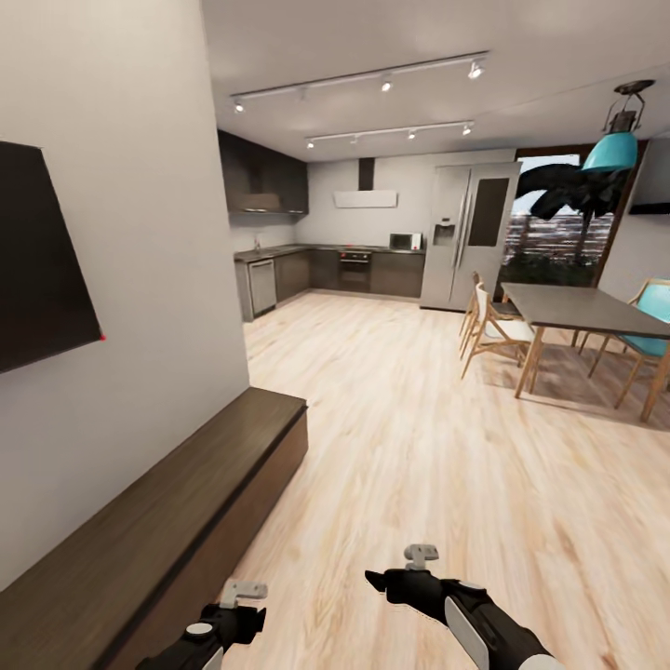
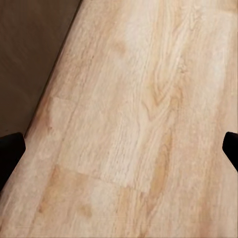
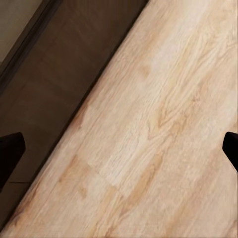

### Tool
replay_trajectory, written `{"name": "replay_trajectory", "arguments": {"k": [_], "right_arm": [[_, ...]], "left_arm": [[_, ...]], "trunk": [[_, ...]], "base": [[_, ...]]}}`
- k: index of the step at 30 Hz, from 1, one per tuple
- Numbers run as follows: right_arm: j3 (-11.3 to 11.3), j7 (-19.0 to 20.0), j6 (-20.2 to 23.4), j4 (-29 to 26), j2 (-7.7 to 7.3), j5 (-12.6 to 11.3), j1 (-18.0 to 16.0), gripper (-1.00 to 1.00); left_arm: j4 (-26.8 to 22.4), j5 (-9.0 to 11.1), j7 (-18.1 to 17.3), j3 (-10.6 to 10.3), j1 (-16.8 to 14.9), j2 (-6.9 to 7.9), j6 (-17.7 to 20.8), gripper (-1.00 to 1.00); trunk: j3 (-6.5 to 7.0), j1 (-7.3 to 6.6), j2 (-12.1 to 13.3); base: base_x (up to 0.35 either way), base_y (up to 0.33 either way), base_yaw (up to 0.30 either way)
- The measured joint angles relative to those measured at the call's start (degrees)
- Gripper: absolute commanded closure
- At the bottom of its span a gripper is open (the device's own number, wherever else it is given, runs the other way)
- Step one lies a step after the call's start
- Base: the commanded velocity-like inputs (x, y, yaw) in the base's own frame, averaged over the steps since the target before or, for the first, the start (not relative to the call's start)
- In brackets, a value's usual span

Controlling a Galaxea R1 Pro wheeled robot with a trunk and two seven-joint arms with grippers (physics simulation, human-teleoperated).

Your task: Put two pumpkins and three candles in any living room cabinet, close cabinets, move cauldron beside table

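Both grippers hang low over the pale wood floor (image 1: 419,447), empty; the left gripper (image 2: 119,146) and the right gripper (image 3: 119,146) each show dark fingertips spread wide apart. Just beside the left arm, the long dark-brown cabinet (image 1: 158,530) runs along the wall, its fronts closed. Farther off stand a dining table (image 1: 586,312) with chairs (image 1: 489,330) and the kitchen's fridge (image 1: 470,233).

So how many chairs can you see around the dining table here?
3. Two pale wooden chairs stand on the dining table's left side, and a turquoise chair on its far right. Others may be hidden behind the table.
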Motion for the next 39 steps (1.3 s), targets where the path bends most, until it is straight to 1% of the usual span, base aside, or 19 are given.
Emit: {"name": "replay_trajectory", "arguments": {"k": [8,25,30,39], "right_arm": [[0.01,0.05,-0.06,0.0,0.0,-0.01,0.0,-1.0],[0.01,0.05,-0.07,0.01,0.0,0.0,0.0,-1.0],[0.01,0.06,-0.07,0.01,0.0,0.0,0.0,-1.0],[0.0,0.06,-0.07,0.01,0.01,0.01,0.0,-1.0]], "left_arm": [[-0.02,0.01,0.07,0.03,-0.01,0.0,0.0,-1.0],[-0.01,0.0,0.08,0.01,-0.01,0.0,0.0,-1.0],[0.02,-0.04,0.08,-0.01,-0.01,0.0,0.0,-1.0],[-0.01,-0.08,0.08,0.01,0.01,0.0,-0.03,-1.0]], "trunk": [[0.36,0.0,0.0],[1.3,0.0,0.0],[1.45,0.0,0.0],[1.47,0.0,0.0]], "base": [[0.333,-0.037,-0.196],[0.322,-0.091,-0.211],[0.313,-0.108,-0.092],[0.312,-0.109,-0.011]]}}
